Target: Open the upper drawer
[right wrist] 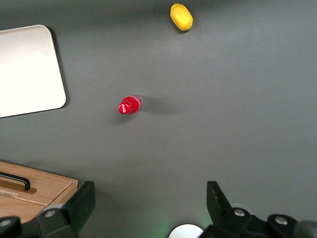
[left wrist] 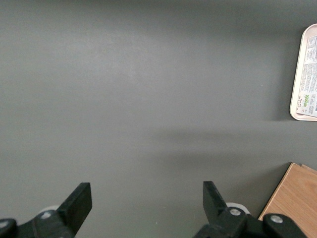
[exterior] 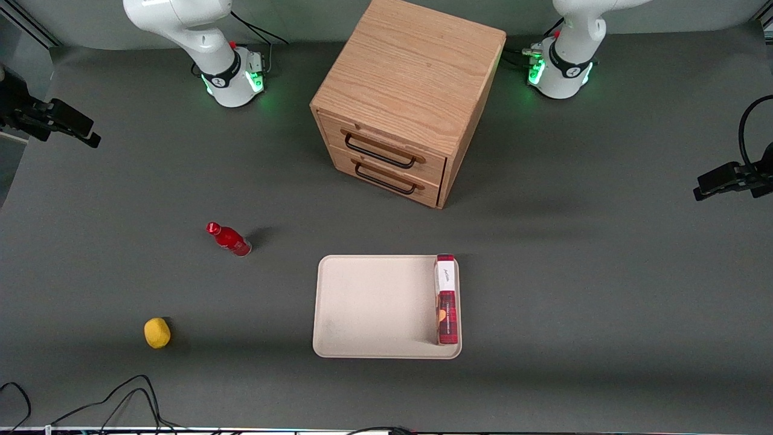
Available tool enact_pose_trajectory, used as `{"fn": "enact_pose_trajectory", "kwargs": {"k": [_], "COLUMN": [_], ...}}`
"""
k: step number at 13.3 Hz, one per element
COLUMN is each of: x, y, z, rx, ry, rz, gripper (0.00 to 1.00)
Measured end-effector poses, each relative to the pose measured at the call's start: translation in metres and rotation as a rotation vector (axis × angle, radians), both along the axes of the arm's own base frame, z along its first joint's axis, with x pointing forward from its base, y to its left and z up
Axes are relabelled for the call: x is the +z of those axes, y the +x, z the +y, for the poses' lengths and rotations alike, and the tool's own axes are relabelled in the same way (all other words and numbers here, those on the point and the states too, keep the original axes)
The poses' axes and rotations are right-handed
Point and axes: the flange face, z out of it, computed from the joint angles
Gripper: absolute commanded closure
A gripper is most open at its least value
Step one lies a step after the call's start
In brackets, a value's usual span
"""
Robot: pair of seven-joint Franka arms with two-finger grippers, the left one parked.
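The small oak cabinet [exterior: 410, 72] stands mid-table, its front turned partly toward the working arm's end. The upper drawer [exterior: 368, 134] is shut flush, with its thin black bar handle [exterior: 379, 152]. The matching lower drawer [exterior: 423, 192] below it is also shut. My right gripper [right wrist: 148, 201] shows at the left edge of the front view. In the right wrist view it hangs high over bare table with its fingers [right wrist: 81, 203] spread wide and nothing between them. A corner of the cabinet front [right wrist: 47, 186] with one black handle [right wrist: 15, 181] lies beside it; I cannot tell which drawer that is.
A red bottle [exterior: 229, 239] [right wrist: 130, 105] lies on the table toward the working arm's end. A yellow lemon-like object [exterior: 157, 333] [right wrist: 181, 16] lies nearer the front camera. A beige tray [exterior: 374, 308] [right wrist: 27, 69] in front of the cabinet holds a red box [exterior: 446, 299].
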Motion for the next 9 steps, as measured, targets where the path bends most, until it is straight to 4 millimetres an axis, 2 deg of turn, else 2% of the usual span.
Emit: {"fn": "enact_pose_trajectory", "kwargs": {"k": [7,9], "x": [-0.001,0.001], "y": [-0.002,-0.005], "z": [0.002,0.015], "rx": [0.002,0.121], "ry": [0.0,0.035], "rz": [0.023,0.033], "gripper": [0.0,0.0]}}
